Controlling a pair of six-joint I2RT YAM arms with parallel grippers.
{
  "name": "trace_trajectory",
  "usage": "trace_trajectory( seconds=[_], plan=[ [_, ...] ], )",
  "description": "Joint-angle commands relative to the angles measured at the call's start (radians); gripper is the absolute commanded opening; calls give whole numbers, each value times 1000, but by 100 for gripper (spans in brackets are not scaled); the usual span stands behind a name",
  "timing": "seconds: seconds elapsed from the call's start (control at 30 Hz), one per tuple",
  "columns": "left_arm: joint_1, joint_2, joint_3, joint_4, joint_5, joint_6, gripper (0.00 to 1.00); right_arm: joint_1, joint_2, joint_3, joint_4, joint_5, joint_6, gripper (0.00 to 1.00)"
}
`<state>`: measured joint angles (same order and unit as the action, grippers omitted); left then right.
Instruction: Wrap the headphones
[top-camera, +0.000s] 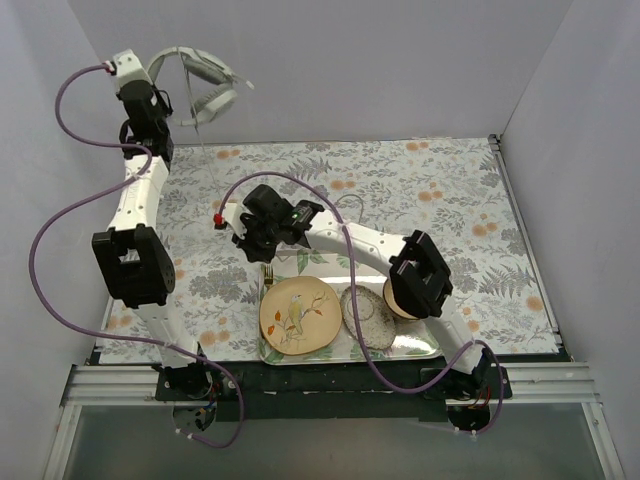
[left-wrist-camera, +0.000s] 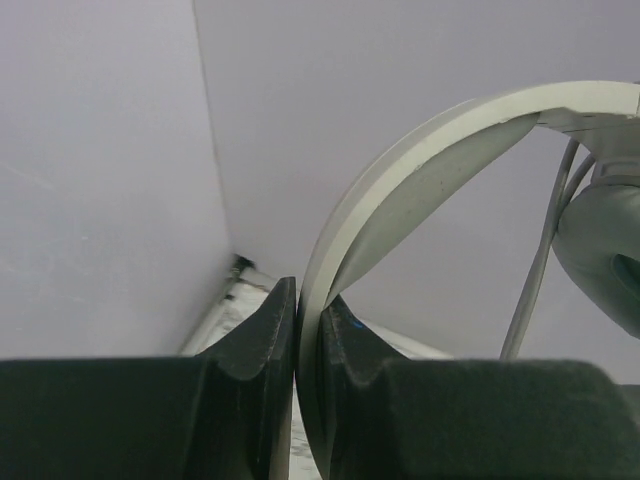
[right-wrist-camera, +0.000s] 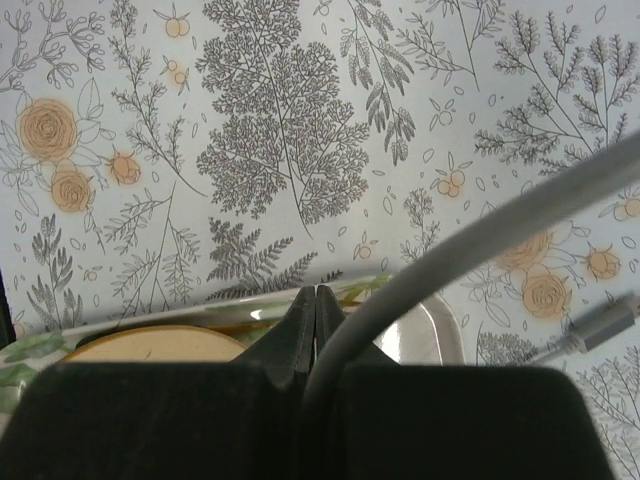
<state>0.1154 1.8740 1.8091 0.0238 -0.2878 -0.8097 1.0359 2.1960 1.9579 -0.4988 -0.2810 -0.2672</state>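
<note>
The light grey headphones (top-camera: 205, 85) hang high at the back left, near the rear wall. My left gripper (top-camera: 160, 92) is shut on their headband (left-wrist-camera: 420, 170), and its jaws (left-wrist-camera: 308, 300) pinch the band's edge. One ear cup (left-wrist-camera: 600, 240) shows at the right of the left wrist view. The thin grey cable (top-camera: 207, 150) runs down from the headphones to my right gripper (top-camera: 262, 225) over the middle of the table. That gripper (right-wrist-camera: 316, 295) is shut on the cable (right-wrist-camera: 450, 250), which curves away up and to the right. The cable's plug (right-wrist-camera: 600, 325) lies on the cloth.
A metal tray (top-camera: 430, 350) sits at the near edge. It holds a yellow bird plate (top-camera: 300, 315), a speckled oval dish (top-camera: 368, 318) and a fork (top-camera: 268, 272). The floral cloth (top-camera: 450, 190) covers the table. Walls close in the back and both sides.
</note>
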Motion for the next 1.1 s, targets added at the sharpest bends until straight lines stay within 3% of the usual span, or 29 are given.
trace_trajectory(
  seconds=[0.0,0.07,0.13,0.27,0.4,0.63,0.87,1.07],
  plan=[
    [-71,-39,-163,500,-142,398,0,12,-130,102,-153,52,-47,1],
    [-101,-48,-287,652,-117,559,0,9,-174,107,-173,97,-61,1],
    [-132,-61,-348,688,-79,610,0,-5,-220,107,-181,186,-72,1],
    [-141,-79,-347,355,151,548,0,-88,-280,114,-195,311,-55,1],
    [-180,-136,-479,327,225,628,0,-194,-294,218,-248,402,-37,1],
    [-273,-274,-651,196,390,774,0,-397,-320,242,-187,427,-81,1],
    [-339,-368,-553,-146,582,623,0,-542,-315,205,-84,378,-89,1],
    [-339,-392,-423,-393,758,498,0,-662,-334,116,-1,183,20,1]
  ],
)
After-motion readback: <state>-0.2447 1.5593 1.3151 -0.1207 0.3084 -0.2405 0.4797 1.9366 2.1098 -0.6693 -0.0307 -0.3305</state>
